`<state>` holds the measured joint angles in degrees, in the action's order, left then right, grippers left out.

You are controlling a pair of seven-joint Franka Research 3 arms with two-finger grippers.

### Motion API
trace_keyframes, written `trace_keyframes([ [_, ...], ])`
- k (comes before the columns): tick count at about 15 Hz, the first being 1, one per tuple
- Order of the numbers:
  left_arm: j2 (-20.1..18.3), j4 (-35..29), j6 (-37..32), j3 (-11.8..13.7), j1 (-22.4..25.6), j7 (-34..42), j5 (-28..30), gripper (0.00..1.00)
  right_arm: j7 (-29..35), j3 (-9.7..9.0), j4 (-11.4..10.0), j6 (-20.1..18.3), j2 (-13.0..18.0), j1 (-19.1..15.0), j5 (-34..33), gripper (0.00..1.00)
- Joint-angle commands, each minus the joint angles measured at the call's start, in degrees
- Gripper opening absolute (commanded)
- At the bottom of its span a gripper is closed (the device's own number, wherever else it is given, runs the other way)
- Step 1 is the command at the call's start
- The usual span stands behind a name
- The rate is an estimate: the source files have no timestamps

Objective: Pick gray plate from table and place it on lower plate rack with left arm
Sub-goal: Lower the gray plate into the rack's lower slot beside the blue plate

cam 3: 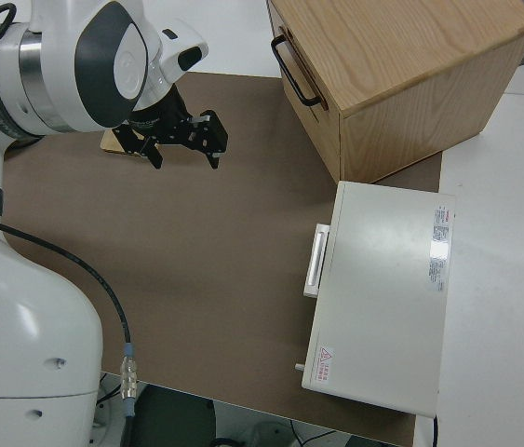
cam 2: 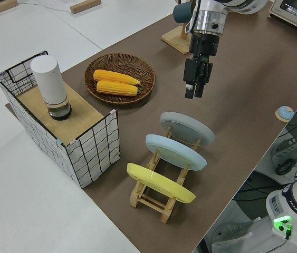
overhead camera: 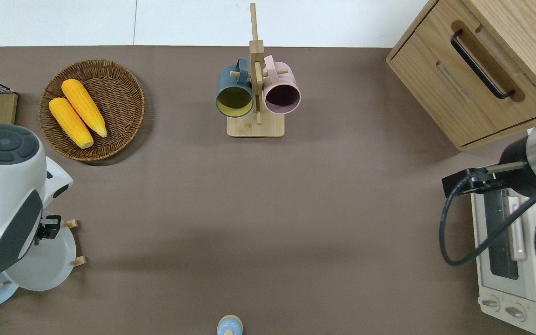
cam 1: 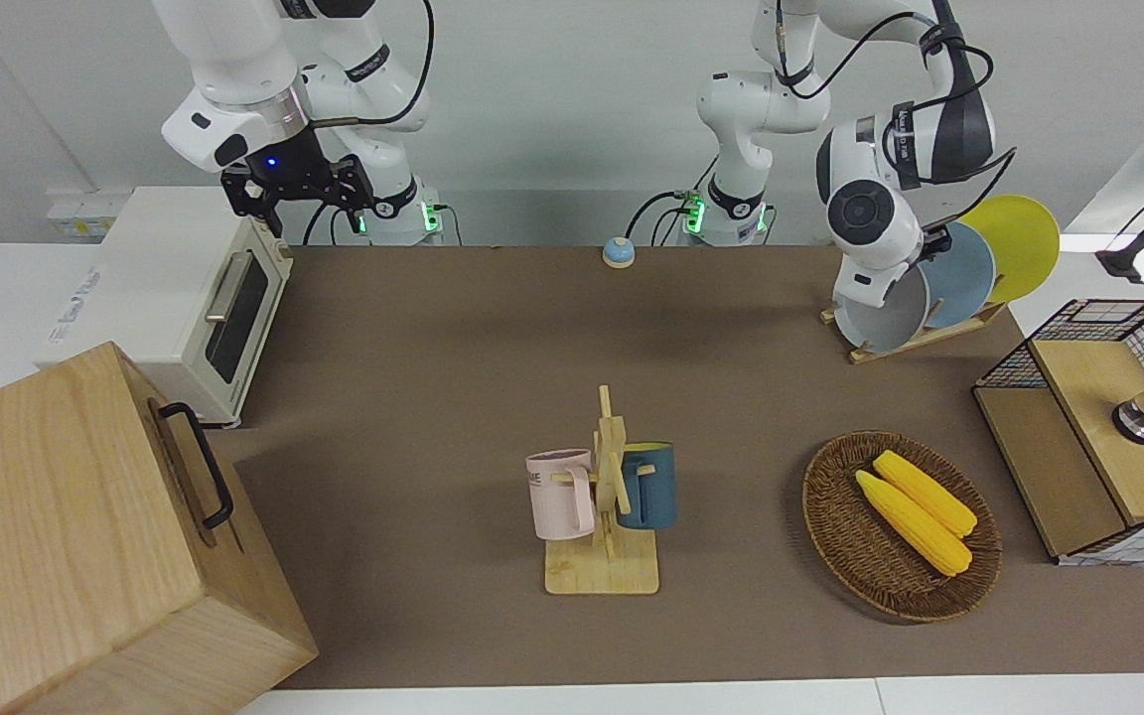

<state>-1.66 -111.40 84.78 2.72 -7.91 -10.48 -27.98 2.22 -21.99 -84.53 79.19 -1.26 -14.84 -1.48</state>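
Note:
The gray plate [cam 2: 187, 129] leans tilted in a slot of the lower plate rack [cam 2: 165, 204], at the rack's end toward the table's middle. A light blue plate [cam 2: 175, 151] and a yellow plate [cam 2: 159, 182] fill the slots beside it. My left gripper [cam 2: 194, 95] hangs a short way above the gray plate, fingers pointing down, open and holding nothing. From overhead the left gripper [overhead camera: 48, 231] is over the gray plate's [overhead camera: 47, 267] upper rim, with the arm hiding part of the plate. The right gripper [cam 3: 183, 149] is parked and open.
A wicker basket [overhead camera: 119, 100] with two corn cobs lies farther from the robots than the rack. A mug stand [overhead camera: 255, 128] holds two mugs mid-table. A wire-mesh box [cam 2: 93, 150] stands at the left arm's end. A toaster oven [cam 1: 185, 298] and wooden cabinet [cam 1: 66, 536] occupy the right arm's end.

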Motion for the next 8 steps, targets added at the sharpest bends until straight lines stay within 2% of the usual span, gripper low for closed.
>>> trace_keyframes([
  [1, -0.1, 5.4, 0.2, 2.7, 0.3, 7.0, 9.7, 0.72, 0.7, -1.21, 0.4, -0.6, 0.1, -1.3, -0.4, 0.983],
  [3, 0.0, 8.7, 0.2, 3.8, 0.3, 9.2, 14.7, 0.72, 0.7, -1.13, 0.4, -0.7, 0.1, -1.3, -0.4, 0.983],
  [6, 0.0, 11.6, 0.0, 5.3, 0.3, 10.6, 22.4, 0.81, 0.7, -1.21, 0.4, -0.6, 0.1, -1.3, -0.4, 0.983],
  [8, 0.0, 12.8, 0.0, 5.4, 0.3, 10.5, 24.8, 0.99, 0.7, -1.21, 0.4, -0.6, 0.1, -1.3, -0.4, 0.983],
])
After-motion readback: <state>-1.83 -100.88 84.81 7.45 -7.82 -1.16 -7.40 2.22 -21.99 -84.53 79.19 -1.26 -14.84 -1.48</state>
